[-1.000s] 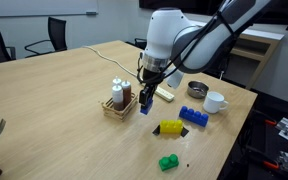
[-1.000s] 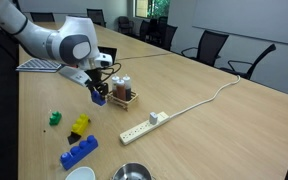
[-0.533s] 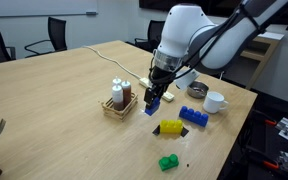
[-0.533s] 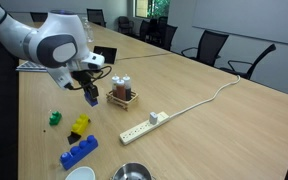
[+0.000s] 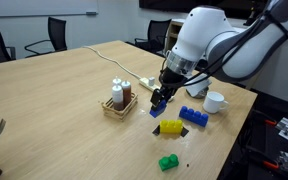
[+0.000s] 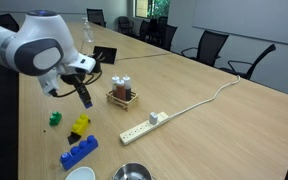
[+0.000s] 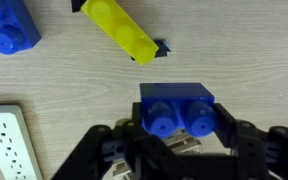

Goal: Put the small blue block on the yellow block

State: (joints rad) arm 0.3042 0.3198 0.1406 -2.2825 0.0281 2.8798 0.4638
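Note:
My gripper (image 7: 177, 128) is shut on the small blue block (image 7: 177, 108), a stubby two-stud brick held between the jaws above the table. In an exterior view the gripper (image 5: 157, 103) hangs just above and beside the yellow block (image 5: 170, 128). The yellow block lies flat on the table and also shows in the wrist view (image 7: 124, 30), ahead of the held block, and in an exterior view (image 6: 80, 126) below the gripper (image 6: 85, 98).
A longer dark-blue brick (image 5: 194, 116) lies next to the yellow one. A green brick (image 5: 169, 162) lies nearer the table edge. A wooden condiment caddy (image 5: 119, 101), a white power strip (image 6: 146, 125), a white mug (image 5: 215, 101) and a metal bowl (image 5: 197, 89) stand around.
The gripper has moved away from the caddy towards the yellow block, still holding the small blue block.

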